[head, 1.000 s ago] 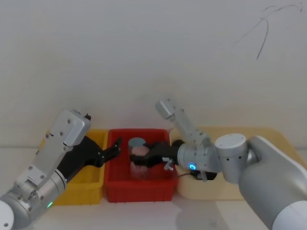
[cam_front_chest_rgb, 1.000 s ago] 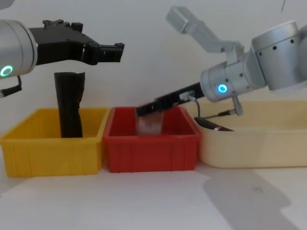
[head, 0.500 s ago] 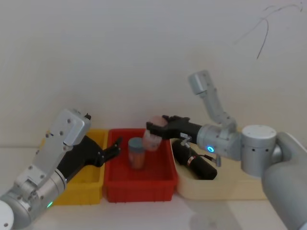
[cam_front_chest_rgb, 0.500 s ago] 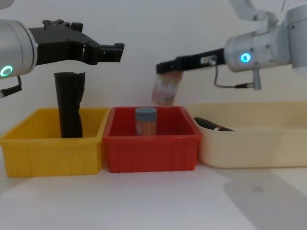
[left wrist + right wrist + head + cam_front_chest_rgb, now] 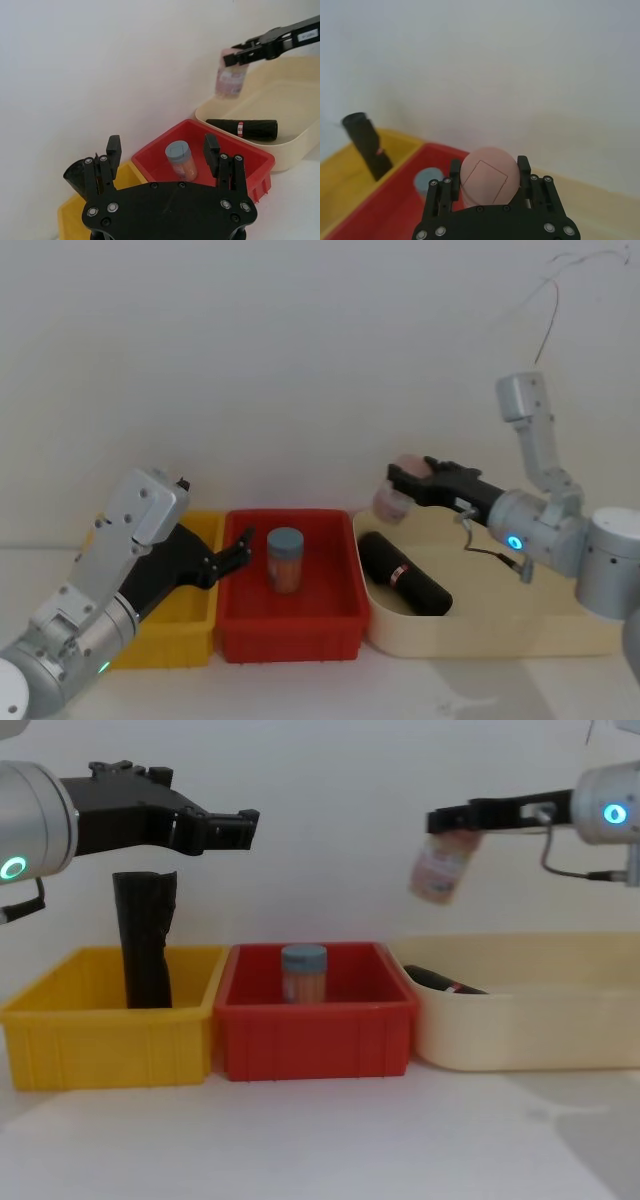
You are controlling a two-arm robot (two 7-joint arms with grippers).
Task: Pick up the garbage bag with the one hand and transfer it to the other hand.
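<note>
left gripper (image 5: 245,818) wide open, holding nothing, above yellow bin (image 5: 60,1030) | right gripper (image 5: 440,820) squeezing pink jar (image 5: 438,868) over cream tray (image 5: 520,1020)

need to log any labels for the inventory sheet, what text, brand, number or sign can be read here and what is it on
None can be read as words.
Garbage bag roll in the cream tray: red-and-white label band, print too small to read.
White tag on the right gripper, in the left wrist view: dark marks, too blurred to read.
Pink bottle held by the right gripper: no legible print.
Blue-capped jar in the red bin: no legible print.
</note>
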